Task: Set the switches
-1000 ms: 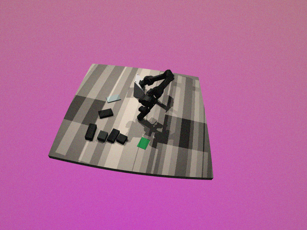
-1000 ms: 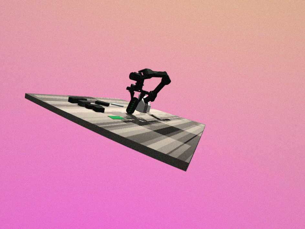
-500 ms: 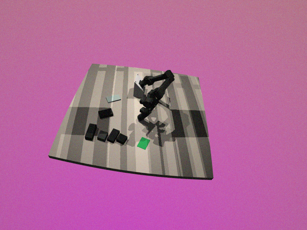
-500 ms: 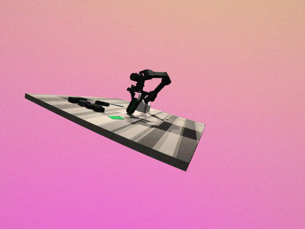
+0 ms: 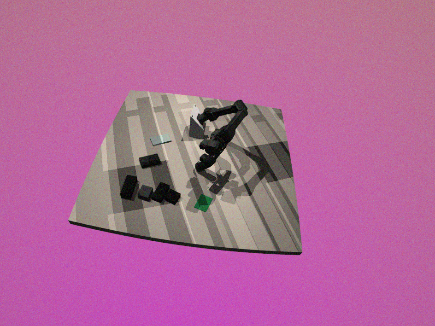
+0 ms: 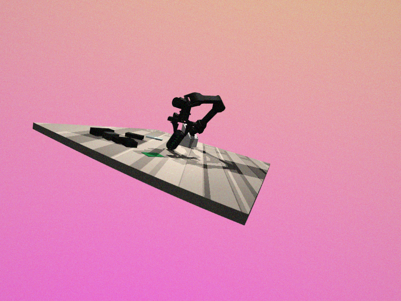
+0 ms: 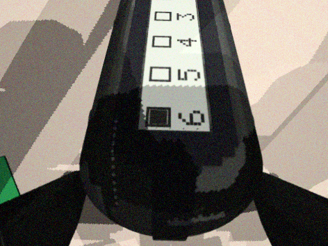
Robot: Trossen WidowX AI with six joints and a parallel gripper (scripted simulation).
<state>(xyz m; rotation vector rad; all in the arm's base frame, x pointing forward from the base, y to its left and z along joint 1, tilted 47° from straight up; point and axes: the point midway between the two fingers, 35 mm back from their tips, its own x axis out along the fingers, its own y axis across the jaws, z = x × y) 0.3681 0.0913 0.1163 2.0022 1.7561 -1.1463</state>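
The dark controller unit [image 5: 204, 164] [image 6: 174, 141] [image 7: 170, 156] is held tilted just above the bench, its lower end near the surface; contact with the bench cannot be told. My gripper [image 5: 209, 159] [image 6: 178, 132] [image 7: 169, 182] is shut on the unit, one finger on each side. In the wrist view the underside label [image 7: 174, 57] shows empty squares for 3, 4 and 5, and a filled square for 6. Squares 1 and 2 are cut off at the top edge. Any green marks on the switch side in the exterior view are too faint and small to read.
A green square [image 5: 203, 203] [image 6: 152, 154] [image 7: 8, 182] lies near the unit. Several black blocks, one [image 5: 149, 160] [image 6: 134, 135] apart from the others, lie farther left. A pale plate [image 5: 160, 139] [image 6: 153, 137] lies behind them. A grey-and-white wedge [image 5: 196, 129] [image 6: 191, 142] stands near the arm's base.
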